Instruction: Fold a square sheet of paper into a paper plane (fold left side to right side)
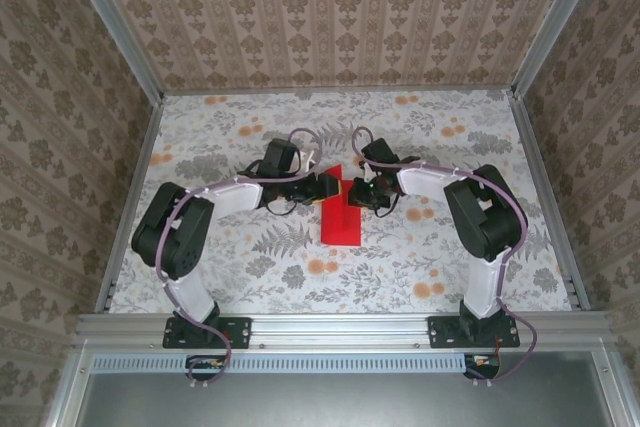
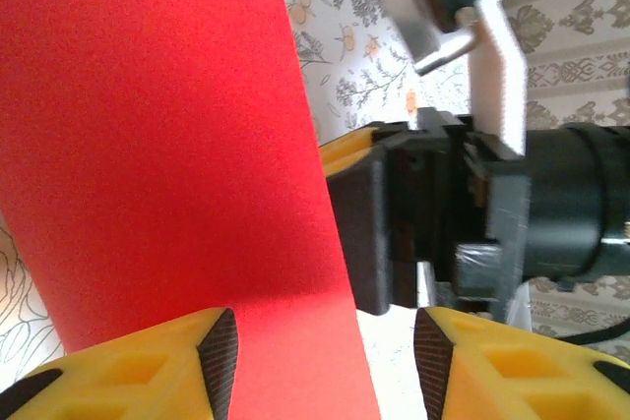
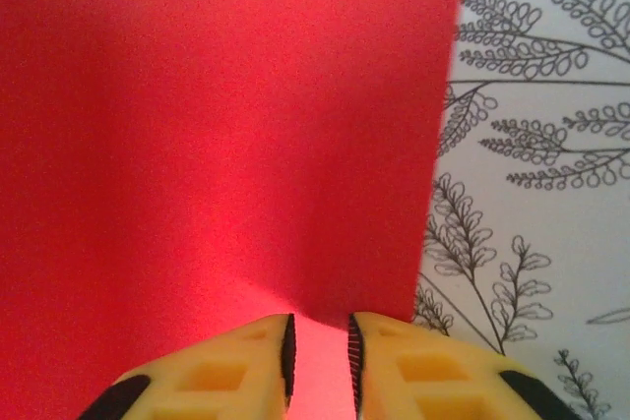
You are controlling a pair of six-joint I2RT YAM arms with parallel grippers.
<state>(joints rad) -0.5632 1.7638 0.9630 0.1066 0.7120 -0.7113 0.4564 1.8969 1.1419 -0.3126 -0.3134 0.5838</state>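
Note:
The square sheet of paper (image 1: 341, 219) is bright red and lies mid-table as a narrow upright rectangle, with a flap raised at its far end. It has no pointed paper plane shape. My left gripper (image 1: 328, 185) sits at the flap's left and my right gripper (image 1: 360, 192) at its right, facing each other closely. In the left wrist view the left gripper (image 2: 325, 351) stands wide open, with the red paper (image 2: 167, 145) lying across its left side and the right gripper's black body (image 2: 394, 233) just beyond. The right gripper (image 3: 317, 351) is open by a narrow gap over the paper (image 3: 226, 125).
A floral-printed cloth (image 1: 250, 247) covers the table, with open cloth all round the paper. Patterned walls close in the left, right and back, and metal rails (image 1: 340, 325) frame the near edge where both arm bases stand.

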